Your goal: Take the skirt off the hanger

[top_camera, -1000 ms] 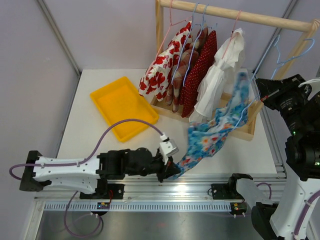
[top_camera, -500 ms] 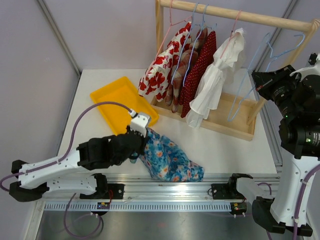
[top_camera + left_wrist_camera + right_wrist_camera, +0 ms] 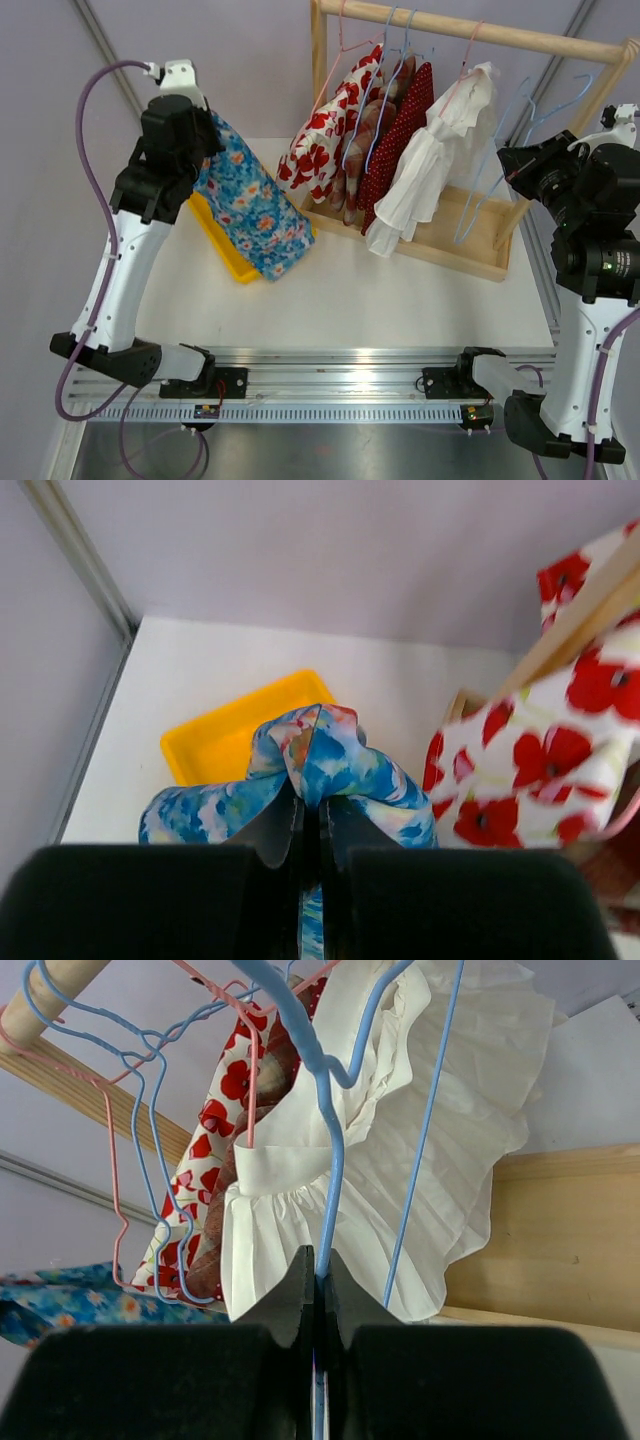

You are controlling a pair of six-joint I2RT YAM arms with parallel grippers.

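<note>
The blue floral skirt (image 3: 245,205) hangs free from my left gripper (image 3: 205,125), which is shut on its top edge and raised high at the left. Its lower end hangs over the yellow tray (image 3: 243,262). In the left wrist view the skirt (image 3: 320,765) bunches around the closed fingertips. My right gripper (image 3: 515,165) is shut on the bare blue wire hanger (image 3: 490,180), held beside the rack's right post. In the right wrist view the hanger (image 3: 325,1190) runs up from the closed jaws.
A wooden rack (image 3: 470,35) holds several garments on hangers: red poppy print (image 3: 320,140), red dotted (image 3: 400,140) and white pleated (image 3: 435,165). Its wooden base (image 3: 470,255) lies at the back right. The yellow tray (image 3: 225,740) shows in the left wrist view.
My left arm has swung up and to the back left, lifting the skirt off the table until it hangs over the tray. The right gripper holds the empty hanger almost still.
</note>
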